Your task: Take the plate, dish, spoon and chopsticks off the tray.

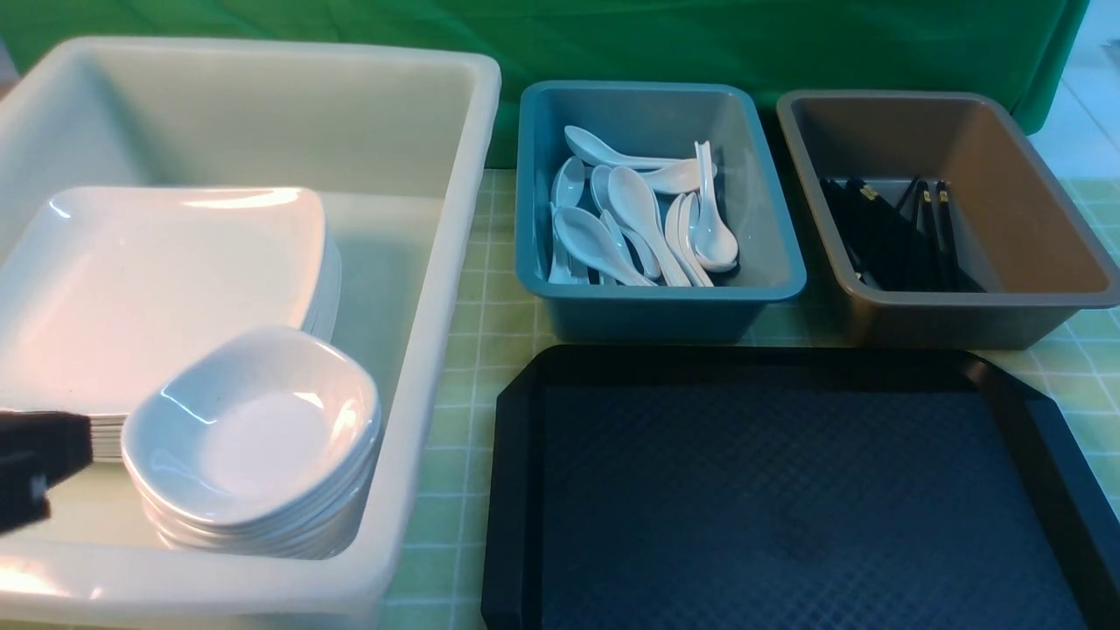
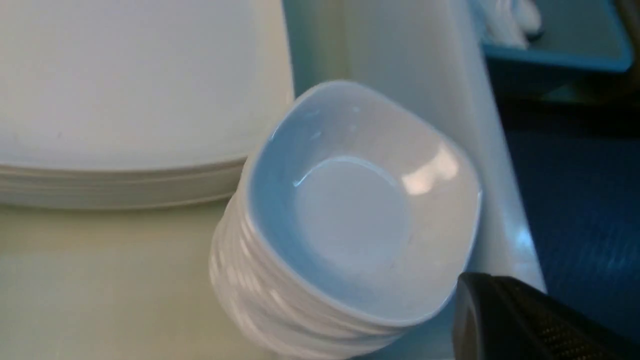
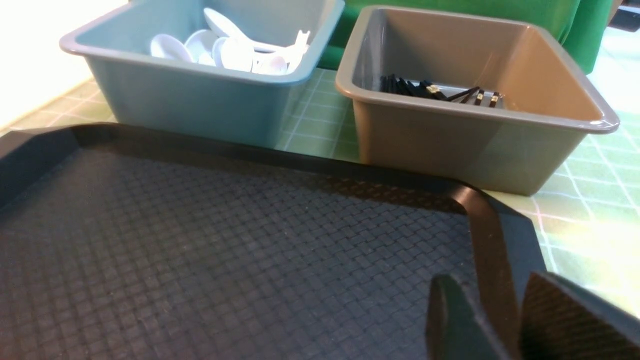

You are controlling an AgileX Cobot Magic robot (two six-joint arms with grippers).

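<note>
My right hand (image 3: 505,320) is hanging part-open, grasping nothing, over the big black diamond-textured plastic tray (image 3: 225,260); left hand (image 1: 35,468) clenched, empty.

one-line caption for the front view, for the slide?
Black tray bare; plates and bowls stacked in white bin, spoons and chopsticks sorted into tubs.

Probably a lab-style dish-sorting bench: a green backdrop cloth (image 1: 700,35) hangs behind sorting tubs (image 1: 656,289) on a checked green table cover (image 1: 472,350).
</note>
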